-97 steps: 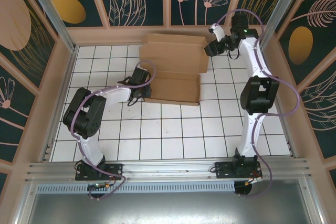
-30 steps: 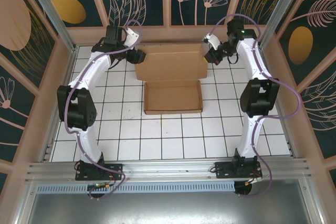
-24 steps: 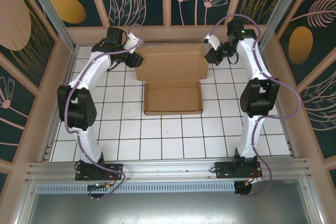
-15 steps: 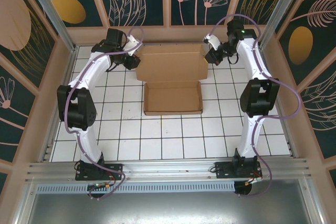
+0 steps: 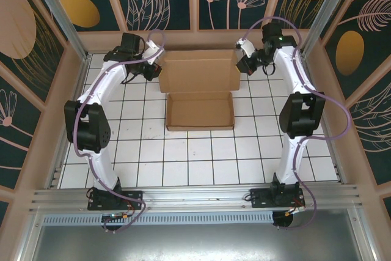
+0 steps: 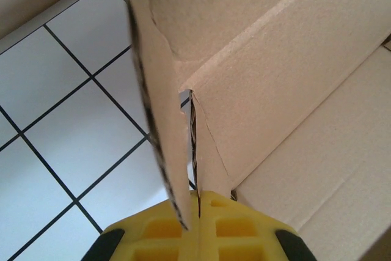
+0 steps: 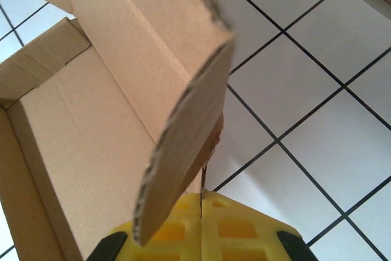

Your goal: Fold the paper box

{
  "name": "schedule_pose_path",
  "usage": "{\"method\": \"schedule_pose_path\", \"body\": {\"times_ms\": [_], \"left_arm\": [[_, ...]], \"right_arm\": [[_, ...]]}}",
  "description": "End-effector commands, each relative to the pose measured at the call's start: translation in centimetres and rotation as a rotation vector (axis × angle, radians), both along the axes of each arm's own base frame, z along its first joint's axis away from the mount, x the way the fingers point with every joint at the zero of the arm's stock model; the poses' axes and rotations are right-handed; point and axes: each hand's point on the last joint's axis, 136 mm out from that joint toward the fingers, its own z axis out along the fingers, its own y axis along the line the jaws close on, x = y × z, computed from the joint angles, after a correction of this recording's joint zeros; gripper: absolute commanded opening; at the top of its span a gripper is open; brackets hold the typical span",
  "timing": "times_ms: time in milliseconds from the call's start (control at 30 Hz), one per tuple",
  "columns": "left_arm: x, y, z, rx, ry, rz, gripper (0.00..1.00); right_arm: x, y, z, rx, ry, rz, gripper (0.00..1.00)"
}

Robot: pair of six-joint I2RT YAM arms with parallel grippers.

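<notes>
Two grips on paper box lid: left hand clenched on left edge, right hand on right. Lid-closing step; next, lower lid evenly, both sides together.

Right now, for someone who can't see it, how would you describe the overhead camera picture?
A brown cardboard paper box sits open on a white tiled table, its lid raised at the far side. The left gripper and right gripper each pinch one end of that lid.

Paper box lies on the table between left fingers and right fingers.
</notes>
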Motion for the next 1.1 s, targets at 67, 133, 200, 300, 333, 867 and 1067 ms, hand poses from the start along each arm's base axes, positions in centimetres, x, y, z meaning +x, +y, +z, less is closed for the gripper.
{"method": "schedule_pose_path", "body": {"times_ms": [67, 133, 200, 300, 333, 867, 1067], "left_arm": [[0.5, -1.4, 4.5, -0.185, -0.155, 0.064, 0.00], [0.2, -1.9, 5.4, -0.236, -0.204, 0.080, 0.00], [-0.3, -2.3, 6.6, -0.239, -0.273, 0.095, 0.00], [-0.7, -3.2, 7.5, -0.229, -0.357, 0.133, 0.00], [-0.8, -3.5, 7.7, -0.235, -0.375, 0.148, 0.00], [-2.6, -5.3, 5.8, -0.406, -0.421, 0.219, 0.00], [-2.5, -4.6, 4.7, -0.399, -0.462, 0.248, 0.00]], "right_arm": [[1.2, 2.3, 4.0, 0.091, -0.145, -0.171, 0.00], [1.5, 2.5, 4.6, 0.137, -0.172, -0.262, 0.00], [1.5, 2.8, 5.1, 0.181, -0.199, -0.334, 0.00], [0.9, 3.4, 6.2, 0.244, -0.252, -0.422, 0.00], [0.7, 3.6, 6.5, 0.262, -0.268, -0.444, 0.00], [-2.5, 3.8, 5.5, 0.508, -0.490, -0.788, 0.00], [-3.4, 3.4, 5.3, 0.594, -0.565, -0.894, 0.00]]}}
